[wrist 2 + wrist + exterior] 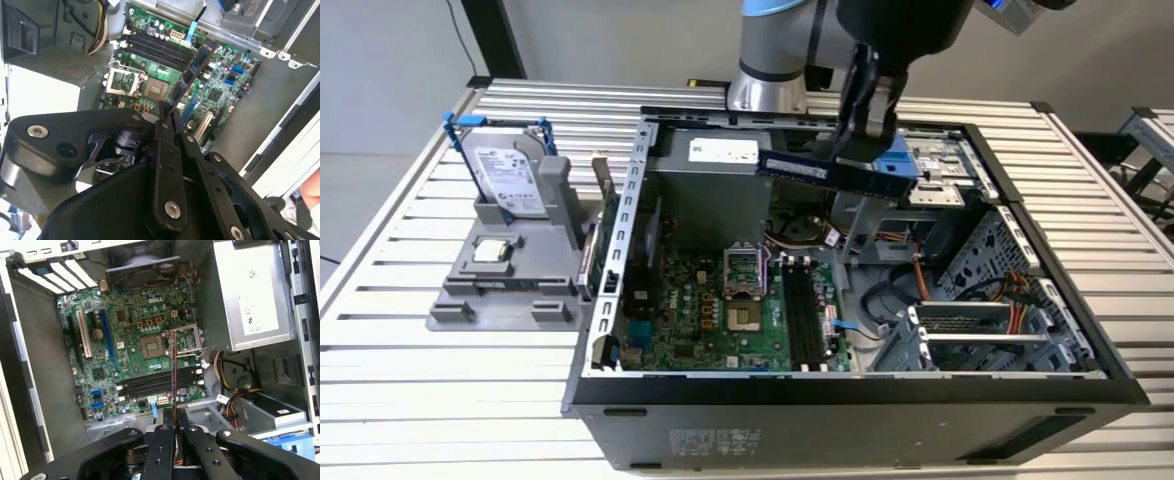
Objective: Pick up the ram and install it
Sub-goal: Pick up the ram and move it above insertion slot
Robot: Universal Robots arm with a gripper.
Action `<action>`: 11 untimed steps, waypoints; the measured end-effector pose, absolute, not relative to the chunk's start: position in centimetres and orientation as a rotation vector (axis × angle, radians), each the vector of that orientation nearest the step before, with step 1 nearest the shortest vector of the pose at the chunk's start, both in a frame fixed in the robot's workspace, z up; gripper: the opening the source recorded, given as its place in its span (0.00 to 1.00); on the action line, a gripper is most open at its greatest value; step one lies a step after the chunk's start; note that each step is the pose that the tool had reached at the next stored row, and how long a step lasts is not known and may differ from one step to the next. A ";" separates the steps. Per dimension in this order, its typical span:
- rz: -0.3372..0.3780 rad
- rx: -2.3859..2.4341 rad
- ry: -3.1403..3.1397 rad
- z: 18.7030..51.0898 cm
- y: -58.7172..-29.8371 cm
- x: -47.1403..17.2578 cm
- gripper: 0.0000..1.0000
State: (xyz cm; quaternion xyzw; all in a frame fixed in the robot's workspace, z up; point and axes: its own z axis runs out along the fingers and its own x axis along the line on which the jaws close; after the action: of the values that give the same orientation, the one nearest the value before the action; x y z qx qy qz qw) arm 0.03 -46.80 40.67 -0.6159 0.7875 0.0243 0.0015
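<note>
The ram (pixel 801 168) is a long dark stick held level above the open computer case (pixel 854 395), over its rear part. My gripper (pixel 865 148) is shut on it near its middle. In the second wrist view the ram (pixel 195 67) sticks out from the gripper (pixel 167 114) toward the green motherboard (pixel 220 85). The first wrist view shows the ram (pixel 174 370) edge-on, rising from the gripper (pixel 175 426), with the black memory slots (pixel 150 384) lying crosswise beneath it. In the exterior view those slots (pixel 803 318) sit well below the stick.
A hard drive with blue brackets (pixel 507 172) stands on a grey holder (pixel 500 295) at the exterior view's left, with a small square processor chip (pixel 490 250) below it. Inside the case are the power supply (pixel 250 300), the processor socket (pixel 744 270), cables (pixel 907 290) and a drive cage (pixel 987 320).
</note>
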 end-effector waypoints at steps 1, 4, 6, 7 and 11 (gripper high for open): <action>0.076 -1.917 2.483 40.7 -46.8 0.0 0.00; 0.076 -1.868 2.519 40.7 -46.8 0.0 0.00; 0.076 -1.836 2.542 40.7 -46.8 0.0 0.00; 0.076 -1.819 2.554 40.7 -46.8 0.0 0.00; 0.076 -1.758 2.595 40.7 -46.8 0.0 0.00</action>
State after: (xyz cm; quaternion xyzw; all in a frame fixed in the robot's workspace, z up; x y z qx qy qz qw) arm 0.03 -46.81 40.66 -0.5608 0.8276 0.0241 0.0032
